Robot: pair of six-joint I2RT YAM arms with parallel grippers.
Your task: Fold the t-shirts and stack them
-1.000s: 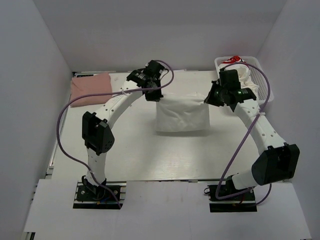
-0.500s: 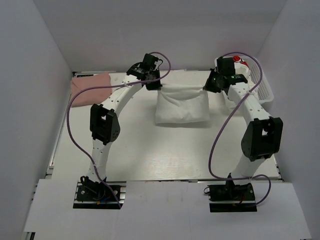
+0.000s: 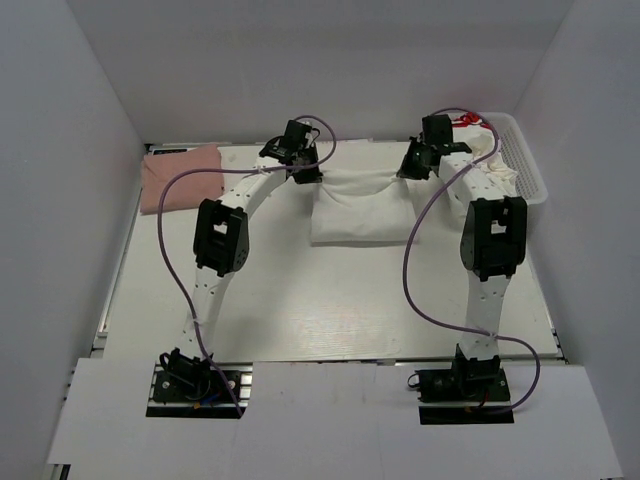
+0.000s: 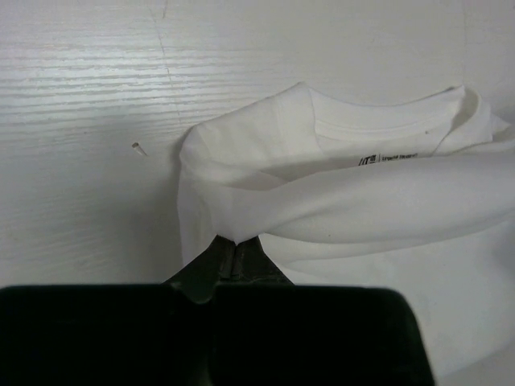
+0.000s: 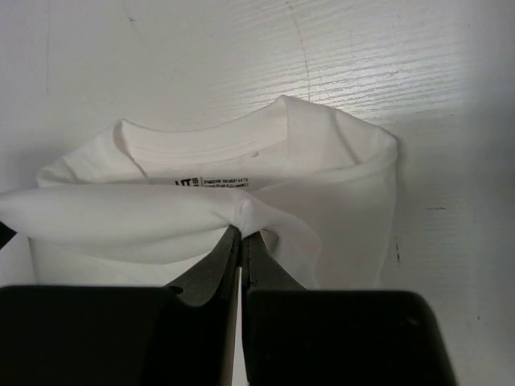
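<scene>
A white t-shirt (image 3: 362,210) lies partly folded in the middle of the table, its collar and neck label (image 4: 394,159) facing up. My left gripper (image 3: 305,172) is shut on the shirt's lifted edge at its far left corner (image 4: 233,238). My right gripper (image 3: 412,168) is shut on the same edge at the far right corner (image 5: 244,219). The cloth (image 5: 121,213) hangs stretched between the two grippers above the rest of the shirt. A folded dusty-pink t-shirt (image 3: 180,175) lies at the table's back left.
A white mesh basket (image 3: 515,160) at the back right holds more cloth, with a red print (image 3: 467,121) showing. White walls close in the back and sides. A small pale speck (image 4: 138,148) lies on the table left of the shirt.
Both grippers have carried the shirt's held edge away from the arm bases toward the back of the table. The arms have stretched out and the fold has moved back with them.
</scene>
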